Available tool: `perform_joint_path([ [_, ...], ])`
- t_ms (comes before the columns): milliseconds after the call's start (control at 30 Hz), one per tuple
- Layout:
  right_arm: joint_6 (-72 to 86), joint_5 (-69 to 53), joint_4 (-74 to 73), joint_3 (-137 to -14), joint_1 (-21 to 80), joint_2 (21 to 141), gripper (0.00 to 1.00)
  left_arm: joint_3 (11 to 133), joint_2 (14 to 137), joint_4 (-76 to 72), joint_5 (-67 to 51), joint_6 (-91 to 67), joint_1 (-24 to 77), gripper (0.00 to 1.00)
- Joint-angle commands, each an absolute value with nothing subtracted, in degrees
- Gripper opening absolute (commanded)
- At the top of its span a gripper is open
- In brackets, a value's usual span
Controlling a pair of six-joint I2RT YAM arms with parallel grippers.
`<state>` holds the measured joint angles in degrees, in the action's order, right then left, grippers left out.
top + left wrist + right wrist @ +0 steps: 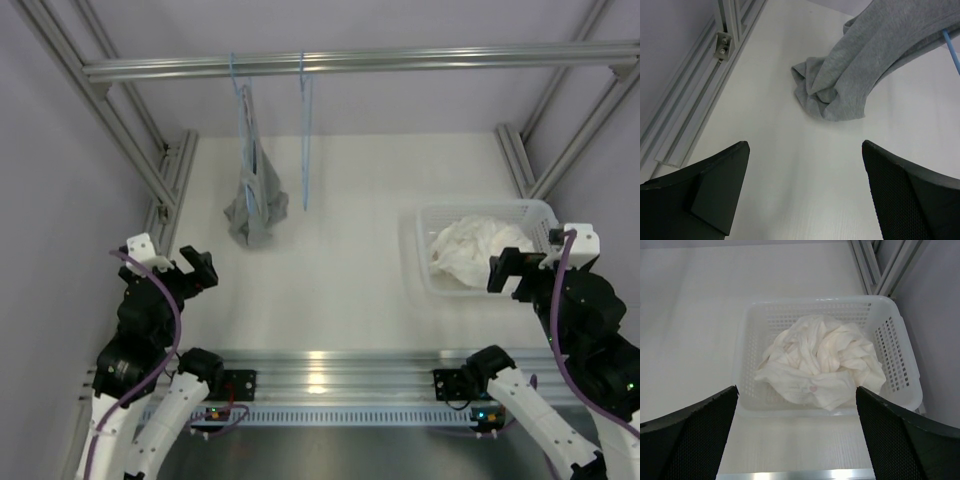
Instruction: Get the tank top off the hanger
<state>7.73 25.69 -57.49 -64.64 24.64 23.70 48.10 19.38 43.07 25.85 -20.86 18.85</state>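
The white tank top point(470, 250) lies crumpled inside a white plastic basket point(480, 206) at the right; in the right wrist view the tank top point(820, 360) fills the basket point(815, 302). The light blue wire hanger point(304, 130) hangs bare from the rail, apart from the tank top. My right gripper point(510, 272) is open and empty just in front of the basket, its jaws wide in the right wrist view point(796, 392). My left gripper point(197, 268) is open and empty over the table at the left, also seen in the left wrist view point(805, 150).
A grey garment point(254, 205) hangs on a second blue hanger point(240, 110) left of the bare one, its bottom bunched on the table point(835, 95). A metal rail point(400, 62) crosses the back. Frame posts point(150, 160) stand at both sides.
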Motion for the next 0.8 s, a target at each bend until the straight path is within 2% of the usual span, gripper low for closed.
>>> perform_joint_path([
  [0, 8.61, 27.16, -55.72, -64.16, 25.31, 24.43, 0.99, 47.29, 18.90, 39.55, 23.56, -19.78, 18.63, 0.99],
  [767, 5.54, 31.55, -51.68, -58.62, 25.31, 20.83, 1.00, 45.97, 19.07, 38.14, 20.65, -18.37, 18.63, 0.99],
])
